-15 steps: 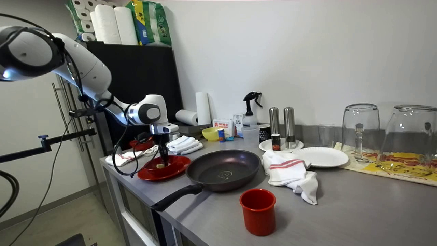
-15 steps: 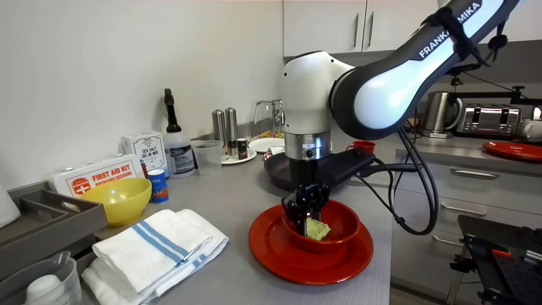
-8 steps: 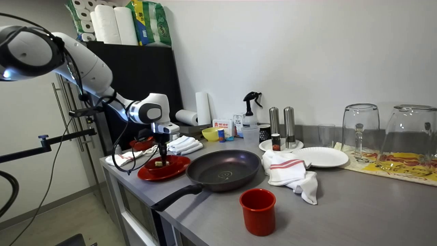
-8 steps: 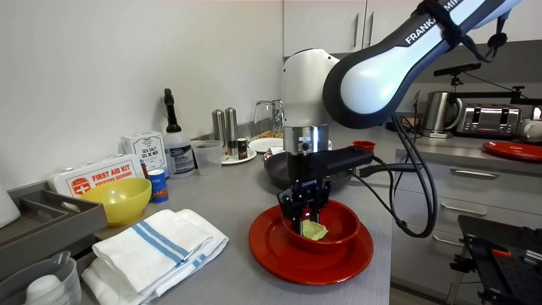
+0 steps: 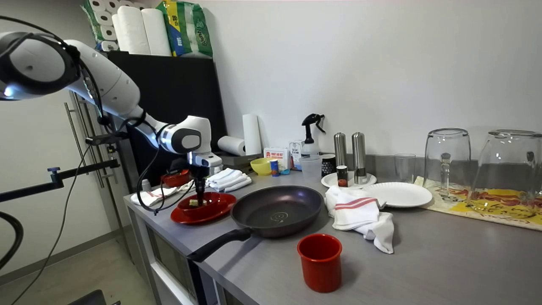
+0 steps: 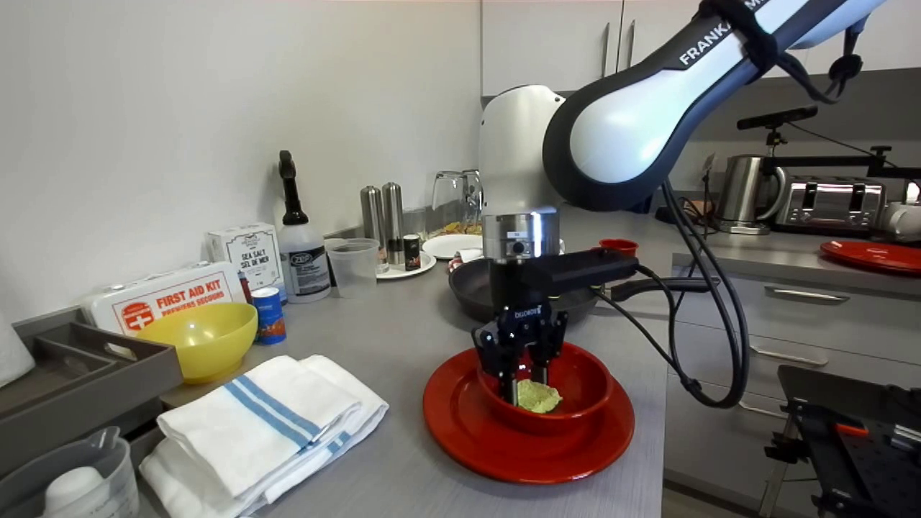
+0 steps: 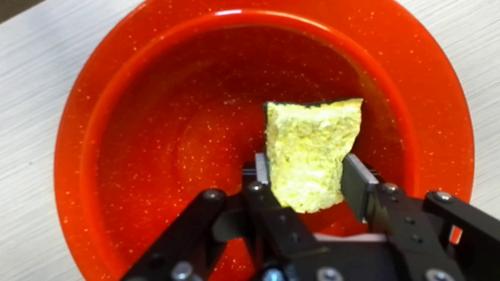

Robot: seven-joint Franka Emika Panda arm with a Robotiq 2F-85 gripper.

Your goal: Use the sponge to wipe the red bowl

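Counter (image 6: pixel 403 320), grey, bears one red plate (image 7: pixel 433 113) and, stacked upon it, one red bowl (image 7: pixel 164 128): nothing visible steadies the pair, so a hard sideways wipe might skid or tip them. Gripper (image 7: pixel 308 169), black: partly spread, clamped on the two sides of one yellow sponge (image 7: pixel 312 144); dragging could pull the sponge loose or bring bare fingertips (image 7: pixel 355 187) against the bowl's finish. Bowl lies below and around the fingertips; sponge sits between them, inside the rim, off-centre, contact with the bottom not discernible.
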